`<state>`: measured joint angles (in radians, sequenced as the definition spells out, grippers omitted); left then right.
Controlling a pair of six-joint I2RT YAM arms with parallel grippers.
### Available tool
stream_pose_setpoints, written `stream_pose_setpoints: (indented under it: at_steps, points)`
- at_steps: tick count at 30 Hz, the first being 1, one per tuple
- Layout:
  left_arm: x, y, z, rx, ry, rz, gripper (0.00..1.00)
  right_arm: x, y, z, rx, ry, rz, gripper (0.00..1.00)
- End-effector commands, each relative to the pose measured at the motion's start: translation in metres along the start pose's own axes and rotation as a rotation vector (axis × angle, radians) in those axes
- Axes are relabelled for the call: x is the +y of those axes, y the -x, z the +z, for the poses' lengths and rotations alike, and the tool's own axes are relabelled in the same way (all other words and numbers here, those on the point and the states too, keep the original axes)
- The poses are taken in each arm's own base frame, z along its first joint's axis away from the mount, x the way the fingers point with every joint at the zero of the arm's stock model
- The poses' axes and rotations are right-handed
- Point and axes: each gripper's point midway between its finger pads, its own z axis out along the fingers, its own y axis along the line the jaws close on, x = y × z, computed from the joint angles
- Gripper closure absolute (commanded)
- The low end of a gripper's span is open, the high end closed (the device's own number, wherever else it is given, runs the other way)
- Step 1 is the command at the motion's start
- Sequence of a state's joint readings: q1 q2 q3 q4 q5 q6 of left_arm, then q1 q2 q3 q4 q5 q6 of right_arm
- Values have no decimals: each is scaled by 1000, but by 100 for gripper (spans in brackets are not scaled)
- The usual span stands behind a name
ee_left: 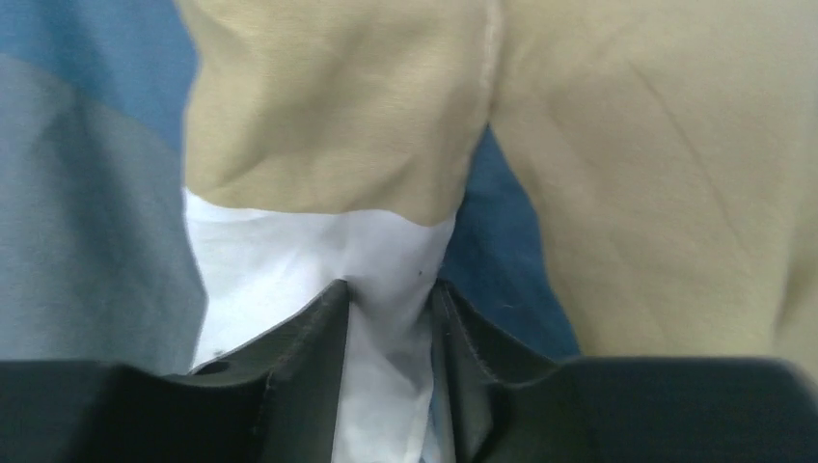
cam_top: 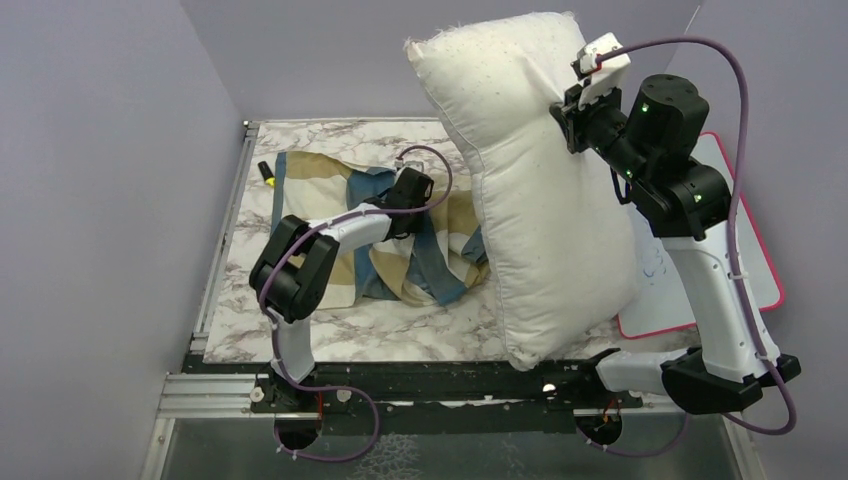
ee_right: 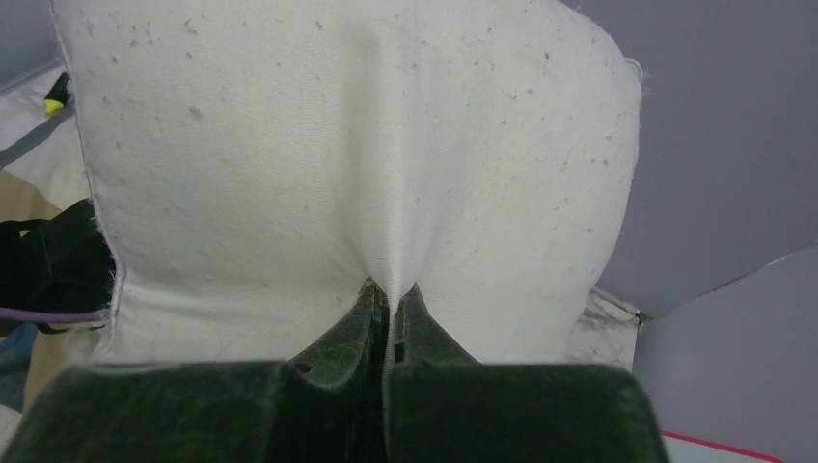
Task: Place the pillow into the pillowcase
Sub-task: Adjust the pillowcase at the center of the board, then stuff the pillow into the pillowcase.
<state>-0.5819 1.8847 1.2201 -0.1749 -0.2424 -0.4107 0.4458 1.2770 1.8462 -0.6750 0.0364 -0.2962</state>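
- The pillowcase [cam_top: 310, 190] lies crumpled at centre left of the overhead view, flat on the bench [cam_top: 400, 330]. It is directly under the left end effector [cam_top: 408, 188], which points down into its right half.
- In the left wrist view the left end effector [ee_left: 391, 299] has its jaws partly closed around a raised fold of the pillowcase's cream panel. The cloth fills the gap and touches both black fingers [ee_left: 318, 333].
- The pillowcase is thin, limp fabric in big blocks of blue, tan and cream. It is creased and rumpled, with a stitched seam running down the tan panel.
- The bench top is white marble-patterned, with a metal rail along its lower edge.
- The pillow [cam_top: 540, 220] stands right of centre. It hangs upright from the right end effector [cam_top: 572, 122], which grips it near its upper right edge. Its lower end rests by the bench's lower edge, touching the pillowcase's right side.
- In the right wrist view the right end effector [ee_right: 391, 289] is clamped nearly closed on a pinched ridge of pillow cloth, and creases fan out from the tips.
- The pillow is plump, rectangular and off-white, of plain woven fabric flecked with small dark specks, with a seamed rim.
- A flat whiteboard [cam_top: 680, 290] with a pink rim lies at the right, partly behind the pillow.
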Motion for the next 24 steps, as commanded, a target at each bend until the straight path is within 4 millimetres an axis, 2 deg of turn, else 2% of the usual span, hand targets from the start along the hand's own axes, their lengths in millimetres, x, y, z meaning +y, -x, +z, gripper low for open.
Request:
stream_pose_setpoints:
  at_steps: [1, 4, 6, 10, 16, 19, 24]
  points:
    - [20, 23, -15, -72, 93, 13, 74, -19, 66, -29, -239, -59, -13, 100]
    - [22, 31, -33, -82, 61, 8, 93, -7, 50, -18, -205, -4, -48, 100]
    - [25, 31, -40, -66, 8, -21, 100, 4, 39, -11, -182, 43, -75, 100]
    - [39, 28, -55, -12, -114, -131, 100, 28, 24, -4, -156, 179, -149, 100]
    - [63, 37, -85, 1, -195, -198, 100, 67, 6, -10, -116, 434, -295, 100]
    - [73, 38, -98, -1, -225, -240, 100, 84, -17, -3, -49, 528, -281, 100]
    - [84, 38, -108, 18, -270, -294, 100, 127, -75, 5, 118, 635, -296, 100]
